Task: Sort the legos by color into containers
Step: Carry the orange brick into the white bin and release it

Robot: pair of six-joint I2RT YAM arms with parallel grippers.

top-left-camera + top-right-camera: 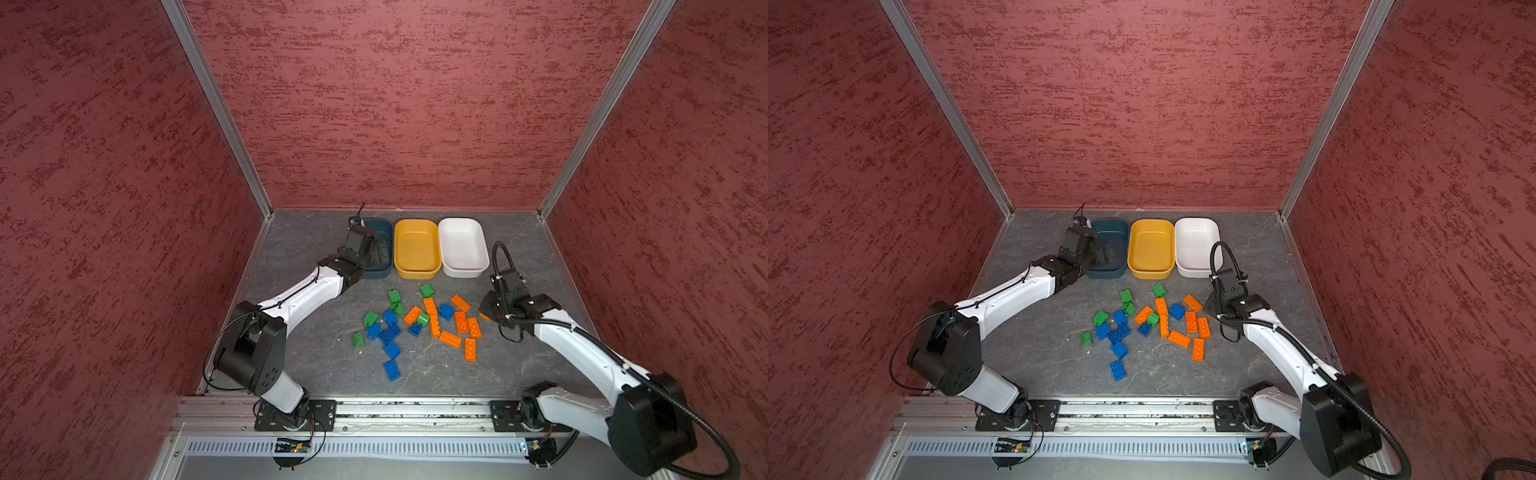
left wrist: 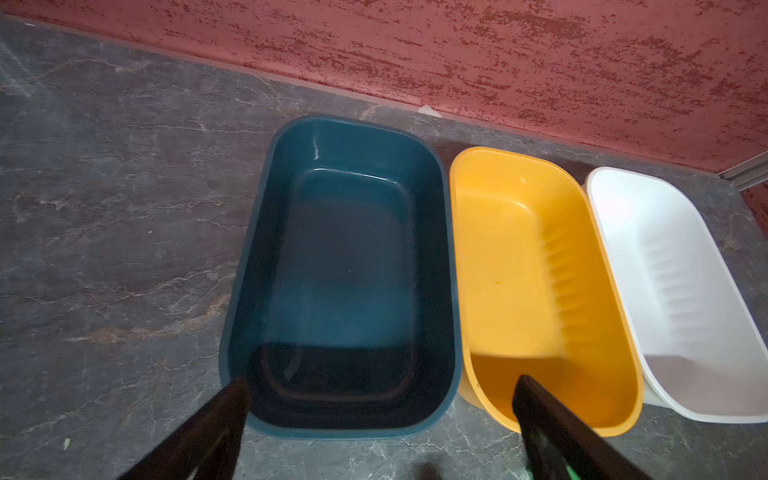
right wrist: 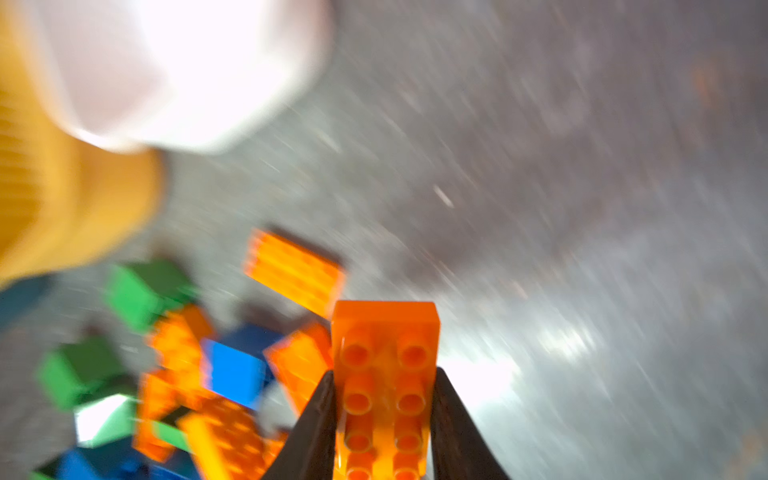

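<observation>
Loose legos lie mid-table in both top views: orange flat ones [image 1: 451, 338], blue ones [image 1: 392, 370], green chunky ones [image 1: 358, 338]. Three containers stand in a row at the back: teal [image 1: 384, 232], yellow [image 1: 417, 249], white [image 1: 462, 245], all empty in the left wrist view. My right gripper [image 3: 385, 374] is shut on a long orange lego [image 3: 384, 328], just right of the pile [image 1: 486, 309]; that view is blurred by motion. My left gripper [image 2: 381, 384] hangs open and empty over the near end of the teal container [image 2: 345, 257].
Red textured walls close the grey marbled table [image 1: 316, 357] on three sides. An aluminium rail [image 1: 415, 409] with both arm bases runs along the front edge. The left arm [image 1: 299, 295] stretches diagonally over the table's left part.
</observation>
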